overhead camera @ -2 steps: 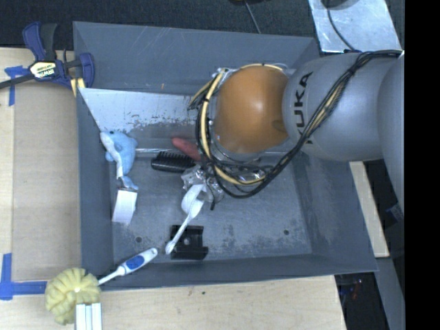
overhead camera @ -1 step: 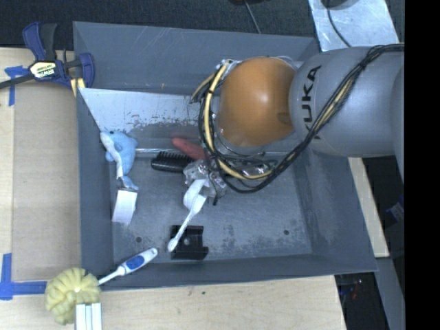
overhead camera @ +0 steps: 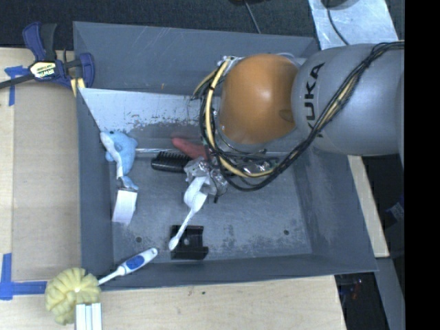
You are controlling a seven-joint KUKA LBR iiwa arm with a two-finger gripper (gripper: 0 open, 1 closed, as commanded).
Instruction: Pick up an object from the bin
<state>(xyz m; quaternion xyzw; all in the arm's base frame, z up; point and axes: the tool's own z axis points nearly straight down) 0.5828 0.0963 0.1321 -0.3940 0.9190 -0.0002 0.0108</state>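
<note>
Gripper [overhead camera: 204, 176] low over a white tool [overhead camera: 193, 196], mid-bin [overhead camera: 330, 205].
Black comb [overhead camera: 168, 162] lies just beside; whether the grip is open or closed, I cannot tell.

One camera looks down into my grey metal bin [overhead camera: 275, 218] from above, slightly to one side. My grey arm [overhead camera: 350, 102] enters from its right.

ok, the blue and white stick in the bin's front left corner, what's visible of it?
The stick looks plastic: a white handle with blue patches, tapering to a thin white stem. It lies slanted on the front wall of the bin, stem crossing the rim to a yellow ruffled lump outside; whether joined, unclear.
</note>
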